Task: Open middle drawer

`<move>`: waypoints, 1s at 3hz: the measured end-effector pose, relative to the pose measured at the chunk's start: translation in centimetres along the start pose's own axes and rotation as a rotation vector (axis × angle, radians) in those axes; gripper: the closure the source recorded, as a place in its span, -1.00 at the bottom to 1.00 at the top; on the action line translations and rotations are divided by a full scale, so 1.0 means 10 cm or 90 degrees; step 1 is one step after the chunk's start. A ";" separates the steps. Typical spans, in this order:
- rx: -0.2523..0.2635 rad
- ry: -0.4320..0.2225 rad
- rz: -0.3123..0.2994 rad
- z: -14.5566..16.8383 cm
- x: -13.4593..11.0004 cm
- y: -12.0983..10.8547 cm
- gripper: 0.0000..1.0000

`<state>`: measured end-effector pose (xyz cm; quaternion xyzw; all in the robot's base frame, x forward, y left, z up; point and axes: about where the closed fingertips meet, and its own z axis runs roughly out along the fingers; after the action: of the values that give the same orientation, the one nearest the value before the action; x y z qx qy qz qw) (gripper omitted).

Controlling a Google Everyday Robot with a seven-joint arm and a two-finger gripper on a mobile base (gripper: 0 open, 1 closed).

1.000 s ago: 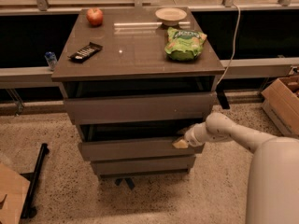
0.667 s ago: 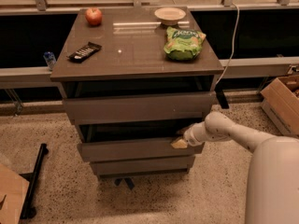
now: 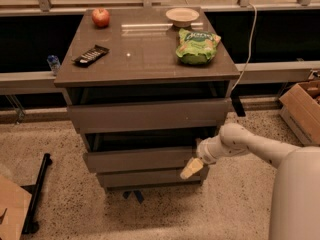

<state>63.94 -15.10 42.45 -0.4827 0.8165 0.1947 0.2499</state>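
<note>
The tool [image 3: 192, 168] is hanging out at the right end of the middle drawer [image 3: 140, 159], probably touching its front. Can't tell if it's gripping.

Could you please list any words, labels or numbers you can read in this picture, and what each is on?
None can be read.
Green snack bag: pale print near its top, too blurred to read.
Remote control: button marks too small.
Gripper, at the middle drawer's right end: no marking seen.
</note>
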 end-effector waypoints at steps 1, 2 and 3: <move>-0.031 0.014 0.002 -0.02 0.09 0.19 -1.00; -0.031 0.014 0.002 -0.02 0.09 0.19 -0.63; -0.080 0.041 -0.009 -0.08 0.18 0.43 -0.17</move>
<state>59.19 -14.77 42.33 -0.5094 0.8067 0.2282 0.1943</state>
